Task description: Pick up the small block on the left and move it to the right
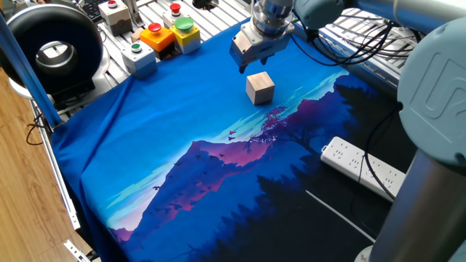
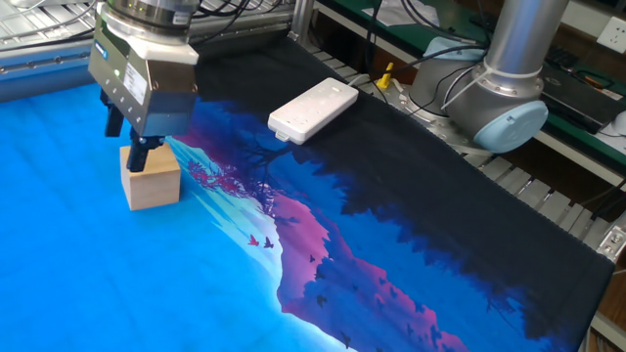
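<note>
The small block (image 1: 260, 88) is a light-tan wooden cube standing on the blue part of the printed cloth (image 1: 182, 145). It also shows in the other fixed view (image 2: 152, 181). My gripper (image 1: 255, 62) hangs just above and slightly behind the block, open and empty, with its fingers pointing down. In the other fixed view the gripper (image 2: 127, 147) has one dark fingertip (image 2: 138, 161) just over the block's top near its front left corner. The block is free on the cloth.
Grey button boxes (image 1: 140, 57) and orange (image 1: 156, 36) and green (image 1: 186, 33) buttons stand at the cloth's far left corner. A black round device (image 1: 51, 44) sits at far left. A white power strip (image 1: 364, 169) lies to the right, also shown in the other fixed view (image 2: 313, 108). The arm's base (image 2: 509, 88) stands at the front right.
</note>
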Robot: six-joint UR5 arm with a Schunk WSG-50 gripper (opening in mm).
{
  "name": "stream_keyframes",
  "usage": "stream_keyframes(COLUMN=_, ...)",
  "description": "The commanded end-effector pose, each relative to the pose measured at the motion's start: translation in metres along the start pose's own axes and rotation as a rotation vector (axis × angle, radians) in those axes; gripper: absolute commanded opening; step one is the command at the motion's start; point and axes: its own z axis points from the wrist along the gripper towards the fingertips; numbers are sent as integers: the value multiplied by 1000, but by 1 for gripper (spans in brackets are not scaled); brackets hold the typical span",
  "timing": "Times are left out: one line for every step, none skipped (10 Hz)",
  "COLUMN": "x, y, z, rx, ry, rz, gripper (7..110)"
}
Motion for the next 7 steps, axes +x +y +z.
stream_keyframes(x=3, y=2, z=0, rx=-14, ry=11, rz=1, gripper=66)
stream_keyframes(x=15, y=11, z=-1, rx=-49, ry=62, rz=10, gripper=66)
stream_keyframes(x=23, y=12, z=-2, rx=-53, ry=94, rz=13, gripper=66)
stream_keyframes(x=30, y=9, z=-2, rx=-41, ry=122, rz=7, gripper=66)
stream_keyframes(x=34, y=5, z=-3, rx=-27, ry=138, rz=5, gripper=66)
stream_keyframes(x=34, y=3, z=-3, rx=-19, ry=137, rz=-1, gripper=66)
stream_keyframes(x=30, y=0, z=-2, rx=-7, ry=120, rz=-16, gripper=66)
